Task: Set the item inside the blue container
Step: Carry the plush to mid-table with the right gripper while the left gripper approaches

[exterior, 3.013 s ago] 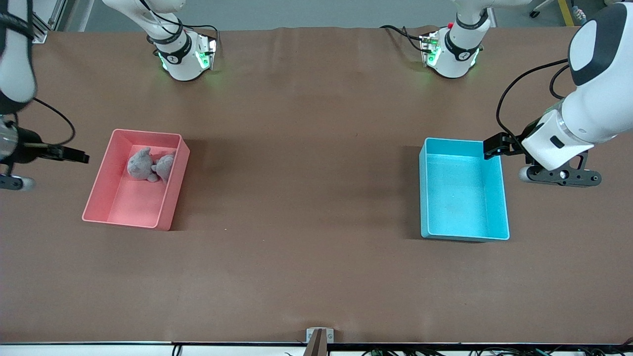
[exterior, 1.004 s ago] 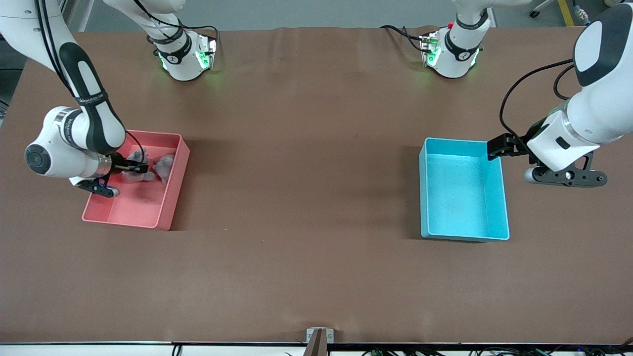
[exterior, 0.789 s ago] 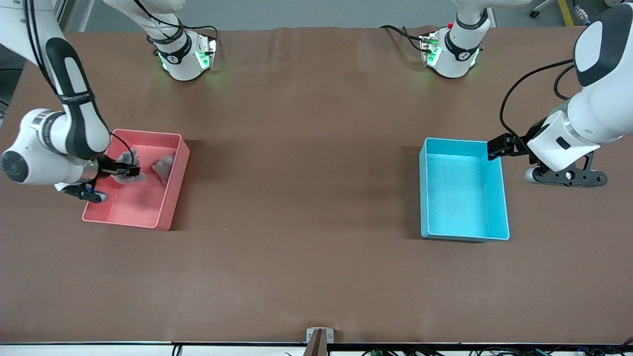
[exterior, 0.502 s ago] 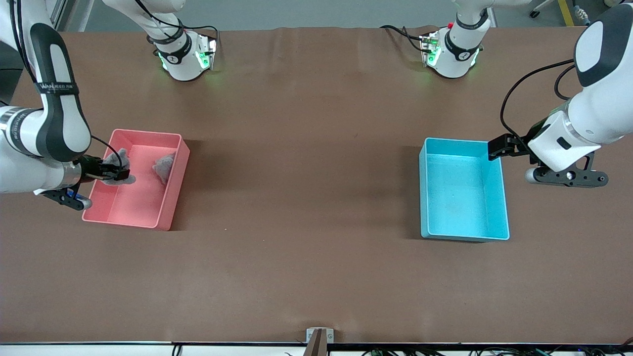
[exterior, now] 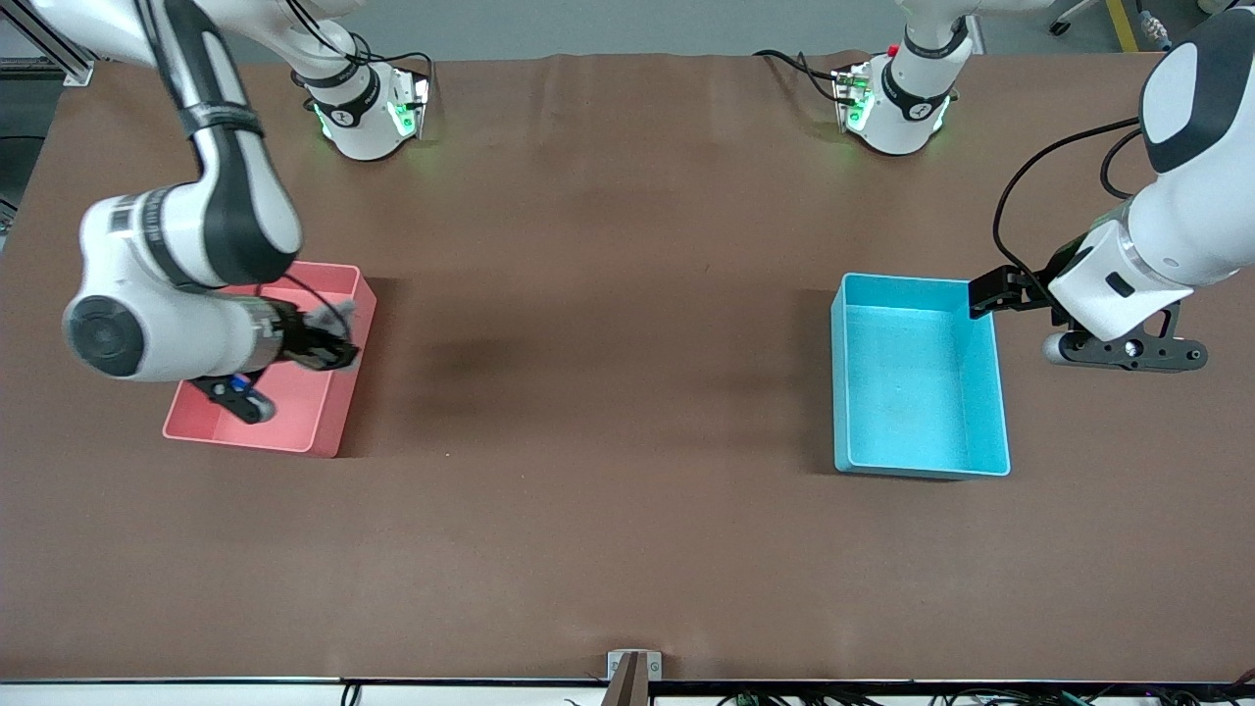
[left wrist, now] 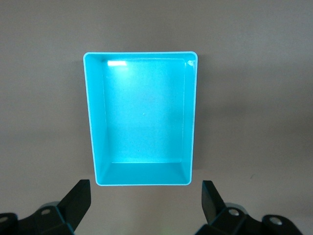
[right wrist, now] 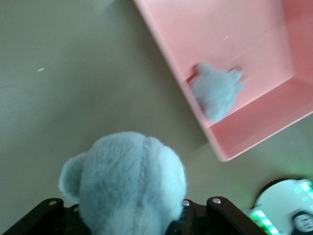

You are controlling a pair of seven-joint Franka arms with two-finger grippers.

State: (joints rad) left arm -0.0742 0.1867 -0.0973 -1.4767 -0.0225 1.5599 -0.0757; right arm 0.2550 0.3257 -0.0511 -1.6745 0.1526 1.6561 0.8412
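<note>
Front view, right end effector (exterior: 338, 351) now lifted over pink bin (exterior: 338, 417) edge, clamped on grey plush (right wrist: 129, 183), left end effector (left wrist: 144, 208) apart

The desk (exterior: 627, 412) was a flat, plain brown all over. The blue container (exterior: 999, 392) glowed bright cyan, walls and floor alike, with a pale glare patch inside. The pink bin (exterior: 338, 412) was salmon pink, unpatterned. A plush toy (right wrist: 132, 183) showed soft grey-blue fur with a seam down its head; a second plush toy (right wrist: 216, 92) in the pink bin was the same grey. Both arms were glossy white with black joints; the right tool (exterior: 333, 351) and left tool (exterior: 985, 294) were black. Green lights shone at the white bases.
</note>
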